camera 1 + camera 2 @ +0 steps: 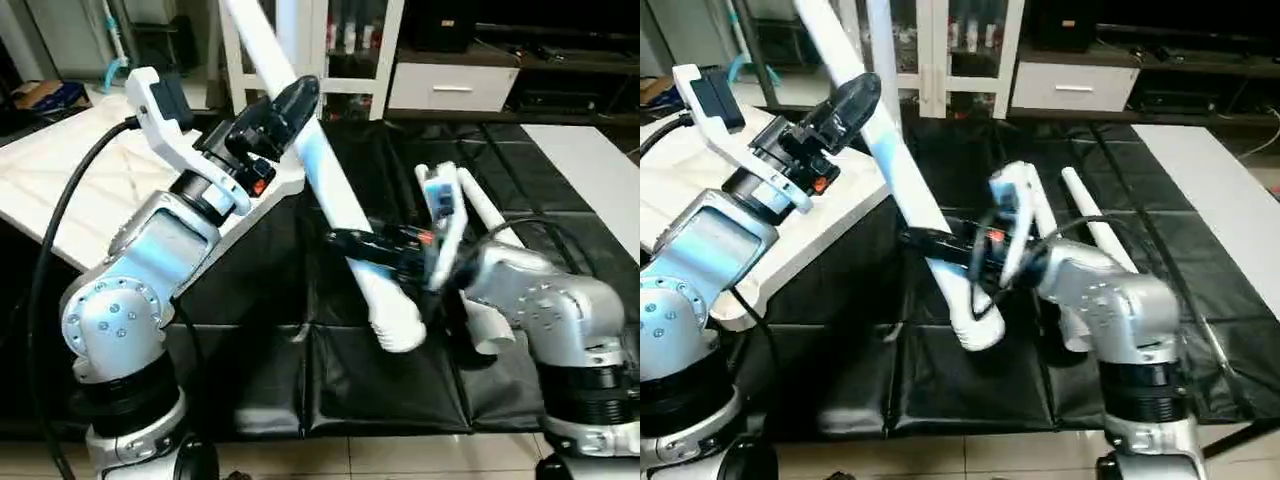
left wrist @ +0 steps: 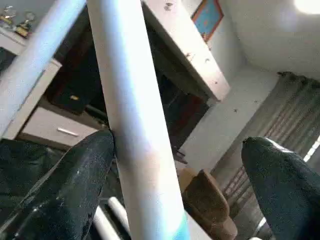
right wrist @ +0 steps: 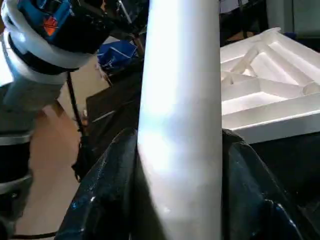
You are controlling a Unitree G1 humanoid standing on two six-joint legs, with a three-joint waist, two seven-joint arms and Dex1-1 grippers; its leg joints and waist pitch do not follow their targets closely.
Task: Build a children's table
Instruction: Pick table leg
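Table legs (image 1: 330,190): two. Table top (image 1: 60,200): one.

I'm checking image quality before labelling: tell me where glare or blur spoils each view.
Right wrist view: the leg is blown out to flat white between the end effector's fingers. Left wrist view: a bright spot flares on the ceiling, and the near fingers are soft. Eye views: the leg carries a bluish sheen, and the forearms look smeared.
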